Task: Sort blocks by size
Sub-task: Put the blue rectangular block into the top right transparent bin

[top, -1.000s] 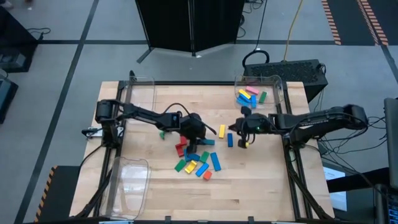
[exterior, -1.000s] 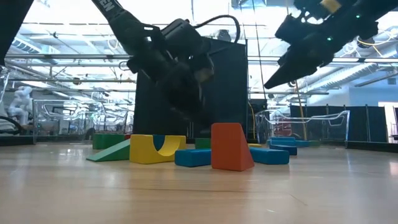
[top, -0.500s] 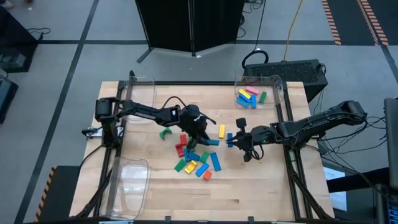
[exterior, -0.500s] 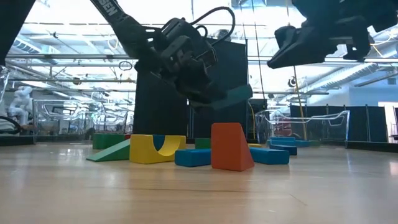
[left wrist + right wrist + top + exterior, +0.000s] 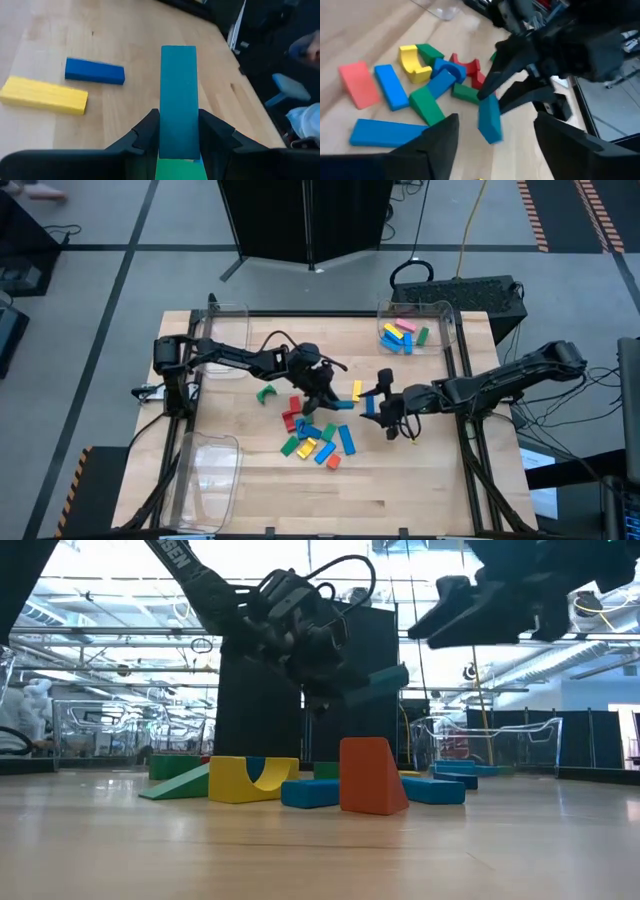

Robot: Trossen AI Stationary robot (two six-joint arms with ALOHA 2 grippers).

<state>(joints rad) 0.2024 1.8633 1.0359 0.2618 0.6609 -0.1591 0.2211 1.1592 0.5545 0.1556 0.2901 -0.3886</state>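
My left gripper (image 5: 328, 396) is shut on a teal bar block (image 5: 178, 85), held above the pile of coloured blocks (image 5: 318, 435) at the table's middle. In the low view the bar (image 5: 375, 685) hangs over an orange wedge (image 5: 370, 777), right of a yellow arch (image 5: 250, 780). My right gripper (image 5: 383, 404) is open and empty. It hovers right of the pile, pointing at it, beside a blue block (image 5: 370, 404) and a yellow block (image 5: 357, 390) that lie flat on the table. My left gripper pinches the teal bar's two long sides (image 5: 178, 137) between its two fingers, at the bar's near end. The fingers lie along the bar, which sticks out forward past the fingertips. The bar is lifted clear of the pile and slants a little upward.
A clear bin (image 5: 413, 328) at the far right holds several blocks. Two more clear bins stand at the far left (image 5: 225, 330) and near left (image 5: 210, 470). Bare wood lies along the table's near edge.
My left gripper has risen from the pile with the teal bar, now clear of the other blocks, and gone a little toward the table's right. My right gripper has gone toward the near edge and tipped from pointing steeply down to a shallower slant, facing the pile.
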